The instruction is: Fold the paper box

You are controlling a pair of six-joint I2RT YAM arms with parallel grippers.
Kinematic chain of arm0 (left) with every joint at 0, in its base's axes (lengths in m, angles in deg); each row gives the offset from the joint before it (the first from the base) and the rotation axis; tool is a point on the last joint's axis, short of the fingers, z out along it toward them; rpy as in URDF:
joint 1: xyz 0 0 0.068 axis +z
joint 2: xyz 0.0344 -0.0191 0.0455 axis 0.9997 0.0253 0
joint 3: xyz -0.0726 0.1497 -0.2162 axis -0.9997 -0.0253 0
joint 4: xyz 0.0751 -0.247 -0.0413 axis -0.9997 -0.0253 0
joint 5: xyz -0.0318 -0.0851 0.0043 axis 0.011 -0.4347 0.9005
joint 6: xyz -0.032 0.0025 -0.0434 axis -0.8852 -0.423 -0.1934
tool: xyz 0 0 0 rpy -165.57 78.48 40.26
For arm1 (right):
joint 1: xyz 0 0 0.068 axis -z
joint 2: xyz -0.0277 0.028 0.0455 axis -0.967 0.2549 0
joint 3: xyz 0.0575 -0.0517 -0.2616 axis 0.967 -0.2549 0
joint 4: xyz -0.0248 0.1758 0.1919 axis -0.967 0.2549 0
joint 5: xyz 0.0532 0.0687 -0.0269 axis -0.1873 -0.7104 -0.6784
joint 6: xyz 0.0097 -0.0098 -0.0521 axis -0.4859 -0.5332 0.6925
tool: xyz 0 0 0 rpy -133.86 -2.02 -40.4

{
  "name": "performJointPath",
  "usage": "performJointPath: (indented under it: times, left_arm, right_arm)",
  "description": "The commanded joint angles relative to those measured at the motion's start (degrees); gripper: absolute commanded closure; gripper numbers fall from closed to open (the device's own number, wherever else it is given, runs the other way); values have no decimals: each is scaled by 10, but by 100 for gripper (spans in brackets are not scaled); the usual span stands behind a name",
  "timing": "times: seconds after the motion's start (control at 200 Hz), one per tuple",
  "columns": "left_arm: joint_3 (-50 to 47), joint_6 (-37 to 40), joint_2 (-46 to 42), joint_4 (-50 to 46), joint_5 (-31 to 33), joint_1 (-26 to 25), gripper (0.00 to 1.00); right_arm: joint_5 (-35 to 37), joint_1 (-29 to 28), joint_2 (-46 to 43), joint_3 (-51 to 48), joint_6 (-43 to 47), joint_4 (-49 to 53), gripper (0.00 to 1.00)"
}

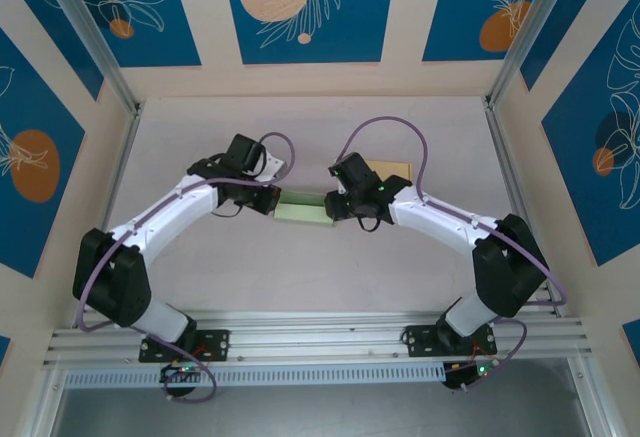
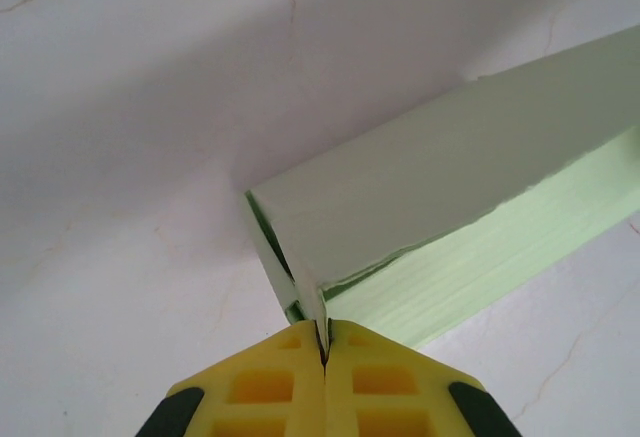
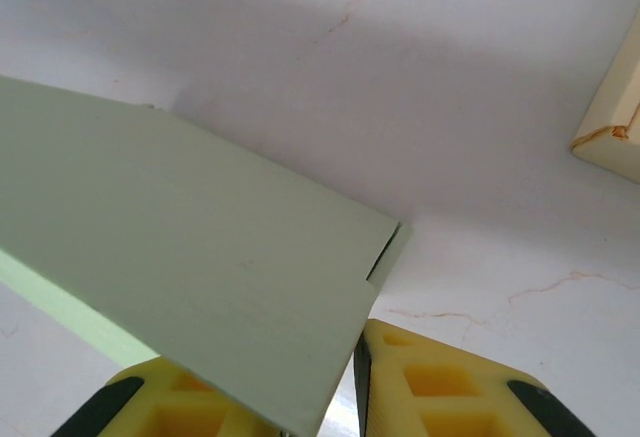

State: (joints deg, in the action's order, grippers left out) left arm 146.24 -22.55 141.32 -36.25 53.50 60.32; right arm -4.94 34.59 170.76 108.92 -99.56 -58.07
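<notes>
The pale green paper box [image 1: 303,209] lies mid-table between both grippers. My left gripper [image 1: 272,202] is at its left end. In the left wrist view the yellow fingers [image 2: 270,382] are pressed together with a thin green flap pinched in the left gripper [image 2: 324,342], and the box [image 2: 450,187] stretches away to the upper right. My right gripper [image 1: 335,207] is at the right end. In the right wrist view a flat panel of the box [image 3: 180,237] covers the left finger. The right finger [image 3: 430,382] stands clear of the panel's edge, so the right gripper [image 3: 335,377] is slightly open.
A tan flat object [image 1: 390,170] lies just behind the right gripper, and its corner [image 3: 615,127] shows at the right edge of the right wrist view. Aluminium frame posts [image 1: 120,87] and patterned walls enclose the white marbled table [image 1: 300,287].
</notes>
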Motion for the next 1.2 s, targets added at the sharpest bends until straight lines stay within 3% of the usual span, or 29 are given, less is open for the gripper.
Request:
performJointPath:
  times: [0.0, 0.385, 1.195]
  left_arm:
    - [22, 5, 11, -39, -38, 4, 100]
    - [-32, -24, 15, 5, -35, 4, 100]
    - [-53, -45, 62, 44, 41, 4, 100]
  right_arm:
    - [-21, -1, 15, 12, -6, 8, 75]
    - [-21, -1, 16, 14, -7, 7, 75]
    - [-10, 1, 2, 38, -1, 31, 71]
